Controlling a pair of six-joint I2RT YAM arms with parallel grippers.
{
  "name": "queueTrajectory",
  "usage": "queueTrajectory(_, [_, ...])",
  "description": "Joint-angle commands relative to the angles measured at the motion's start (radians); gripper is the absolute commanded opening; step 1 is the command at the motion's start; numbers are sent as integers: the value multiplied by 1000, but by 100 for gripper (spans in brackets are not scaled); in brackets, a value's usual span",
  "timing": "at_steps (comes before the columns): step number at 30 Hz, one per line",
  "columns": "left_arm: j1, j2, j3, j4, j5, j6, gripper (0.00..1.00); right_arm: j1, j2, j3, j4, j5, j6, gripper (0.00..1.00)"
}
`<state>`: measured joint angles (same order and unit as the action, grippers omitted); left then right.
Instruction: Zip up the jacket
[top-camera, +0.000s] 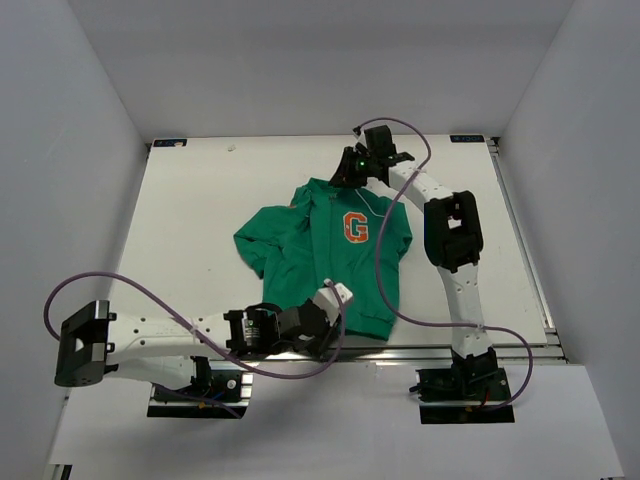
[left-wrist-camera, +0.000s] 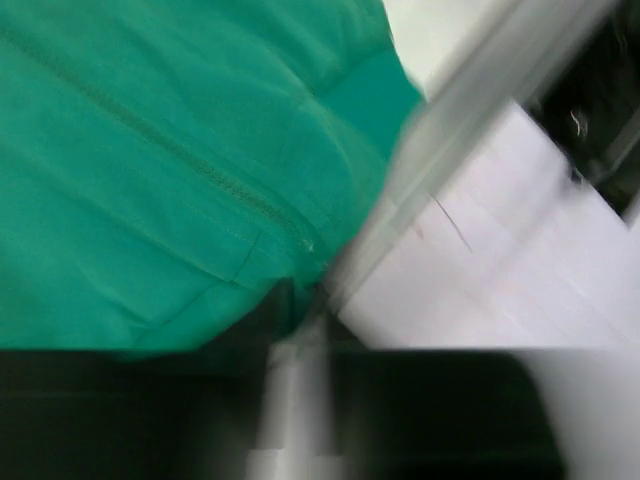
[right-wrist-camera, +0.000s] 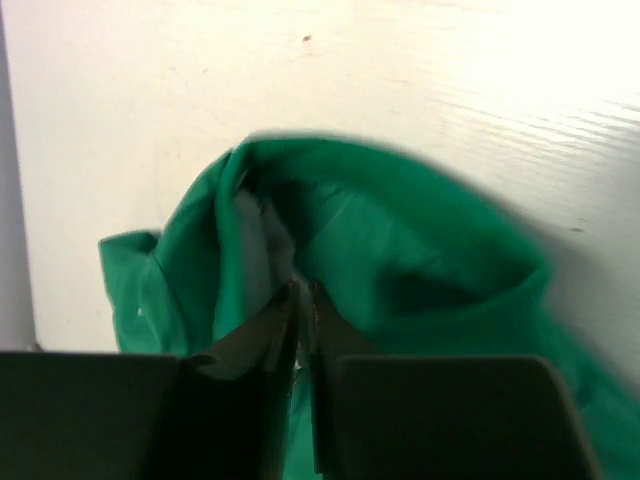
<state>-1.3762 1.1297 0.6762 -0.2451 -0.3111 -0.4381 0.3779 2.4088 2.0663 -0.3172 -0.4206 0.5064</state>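
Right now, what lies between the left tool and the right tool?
The green jacket fills the stretch, its orange G patch included, from the left tool at the hem to the right tool at the collar; the top view shows it.

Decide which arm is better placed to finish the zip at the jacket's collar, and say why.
Probably the right. The right gripper sits at the collar of the jacket, shut on the fabric by the opening. The left gripper is down at the hem, better suited to steadying it.
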Motion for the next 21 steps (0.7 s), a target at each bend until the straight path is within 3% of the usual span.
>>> queueTrajectory(1, [-55, 36, 43, -86, 153, -76, 54, -17, -166, -148, 248, 36, -84, 31])
queueTrajectory(2, [-55, 47, 52, -97, 150, -86, 72, -17, -187, -179, 268, 20, -89, 40])
queueTrajectory(3, [-55, 62, 59, -111, 152, -93, 84, -17, -206, -199, 268, 14, -89, 47])
queueTrajectory(4, [-55, 64, 71, -135, 150, -94, 98, -17, -236, -213, 261, 13, -95, 78])
queueTrajectory(5, [-55, 67, 80, -147, 130, -108, 98, -17, -249, -210, 247, -9, -107, 89])
queueTrajectory(8, [-55, 47, 103, -200, 80, -129, 98, -19, -306, -199, 184, -4, -134, 89])
queueTrajectory(12, [-49, 1, 151, -301, -133, -214, 98, -36, -431, -284, 165, 39, -114, 89])
queueTrajectory(15, [44, -25, 207, -403, -232, -304, 98, -85, -551, -402, 164, 42, -74, 89])
queueTrajectory(16, [102, -39, 220, -417, -227, -316, 98, -112, -621, -443, 176, 48, -59, 89])
queueTrajectory(17, [252, -47, 229, -415, -197, -312, 98, -123, -658, -531, 181, 71, -54, 89])
queueTrajectory(18, [334, -56, 233, -401, -175, -320, 98, -132, -700, -578, 182, 112, -52, 89])
queueTrajectory(19, [518, -59, 237, -396, -136, -329, 98, -137, -738, -619, 173, 203, -66, 89])
queueTrajectory(21, [711, -42, 249, -381, -64, -317, 98, -168, -885, -722, 147, 288, -83, 89])
